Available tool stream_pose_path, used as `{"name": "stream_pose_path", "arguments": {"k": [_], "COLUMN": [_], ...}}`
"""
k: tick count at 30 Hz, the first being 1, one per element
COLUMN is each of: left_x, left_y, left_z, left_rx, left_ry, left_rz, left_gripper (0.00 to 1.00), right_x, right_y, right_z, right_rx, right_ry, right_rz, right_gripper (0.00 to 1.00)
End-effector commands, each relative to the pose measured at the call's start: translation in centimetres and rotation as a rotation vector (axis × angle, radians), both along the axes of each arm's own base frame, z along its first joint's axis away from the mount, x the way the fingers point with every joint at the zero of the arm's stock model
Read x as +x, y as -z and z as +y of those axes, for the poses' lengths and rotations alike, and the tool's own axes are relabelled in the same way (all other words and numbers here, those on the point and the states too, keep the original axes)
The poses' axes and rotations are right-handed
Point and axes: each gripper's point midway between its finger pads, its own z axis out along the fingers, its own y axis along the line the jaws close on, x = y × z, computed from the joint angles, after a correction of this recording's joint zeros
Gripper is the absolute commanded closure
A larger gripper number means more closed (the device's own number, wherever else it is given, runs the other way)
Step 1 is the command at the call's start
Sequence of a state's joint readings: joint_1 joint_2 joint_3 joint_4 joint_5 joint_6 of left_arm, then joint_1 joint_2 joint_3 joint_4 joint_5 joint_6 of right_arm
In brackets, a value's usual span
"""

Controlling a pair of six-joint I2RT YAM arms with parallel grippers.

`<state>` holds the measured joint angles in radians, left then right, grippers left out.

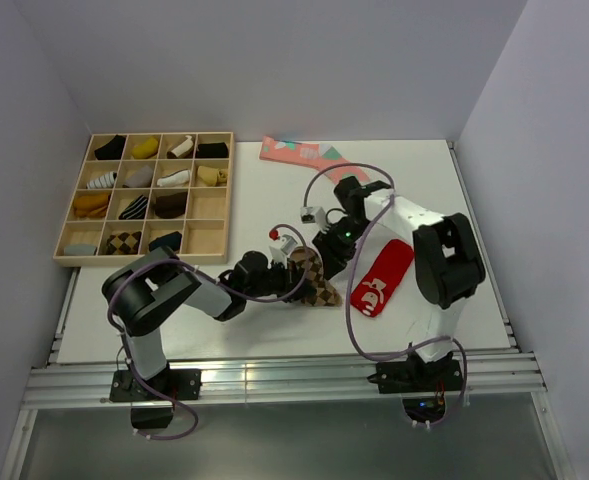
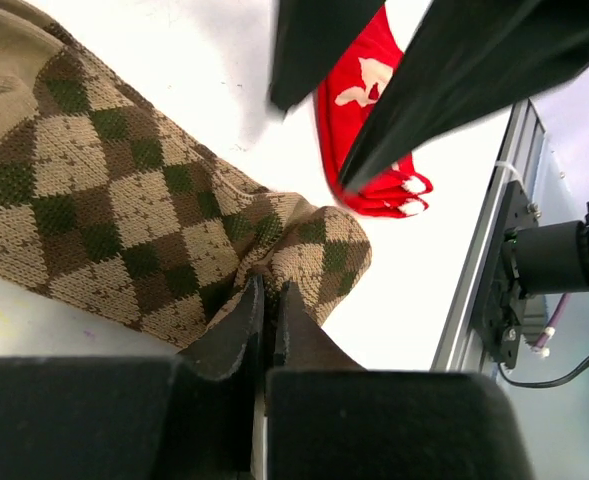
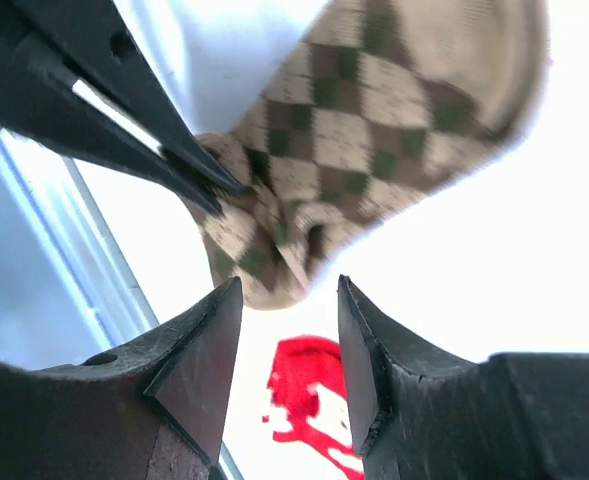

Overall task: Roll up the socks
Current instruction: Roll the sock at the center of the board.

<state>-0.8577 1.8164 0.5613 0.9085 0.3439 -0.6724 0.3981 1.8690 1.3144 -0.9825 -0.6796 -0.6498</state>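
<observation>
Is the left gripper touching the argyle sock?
Touching. In the left wrist view, the left gripper is shut on the folded edge of the argyle sock, with fabric pinched between its fingertips.

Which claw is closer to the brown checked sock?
Left. The left gripper pinches the checked sock at its end; the right gripper hovers open just off it.

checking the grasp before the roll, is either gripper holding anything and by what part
The left gripper is shut on the argyle sock, pinching its bunched end. The right gripper is open, holding nothing.
</observation>
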Motion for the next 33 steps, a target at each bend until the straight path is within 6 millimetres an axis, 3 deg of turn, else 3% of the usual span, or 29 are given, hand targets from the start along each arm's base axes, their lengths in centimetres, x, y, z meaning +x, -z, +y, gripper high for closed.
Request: {"name": "stream_pose_path", "arguments": {"k": [1, 6, 11, 14, 18, 23, 33], "left_x": [-2.9, -2.9, -3.3, -3.8, -4.2, -5.2, -6.6], "left_y": [6.0, 6.7, 7.1, 7.4, 7.9, 8.8, 9.6], "left_z": [2.7, 2.7, 3.1, 3.4, 3.9, 4.4, 4.2], "left_rx": [0.162, 0.17, 0.172, 0.168, 0.167, 0.17, 0.131], "left_ry": [0.002, -0.02, -0.019, -0.018, -0.016, -0.002, 0.053], "left_rz": [0.177, 0.255, 0.325, 0.382, 0.451, 0.536, 0.656], "left_gripper": [1.0, 1.0, 1.0, 1.0, 1.0, 1.0, 1.0], "right_x": [2.1, 2.1, 2.9, 1.6, -0.4, -3.6, -7.1], "right_y": [-1.8, -2.1, -3.1, -2.9, -3.7, -3.1, -1.4], "right_z": [-1.3, -3.4, -4.0, -4.2, -3.2, -1.7, 0.8], "right_rx": [0.032, 0.016, 0.036, 0.057, 0.125, 0.174, 0.204], "right_ry": [0.064, 0.077, 0.063, 0.025, -0.082, -0.242, -0.431], "right_rz": [-0.139, -0.294, -0.499, -0.567, -0.681, -0.72, -0.72], "right_gripper": [0.5, 0.49, 0.47, 0.46, 0.44, 0.41, 0.38]}}
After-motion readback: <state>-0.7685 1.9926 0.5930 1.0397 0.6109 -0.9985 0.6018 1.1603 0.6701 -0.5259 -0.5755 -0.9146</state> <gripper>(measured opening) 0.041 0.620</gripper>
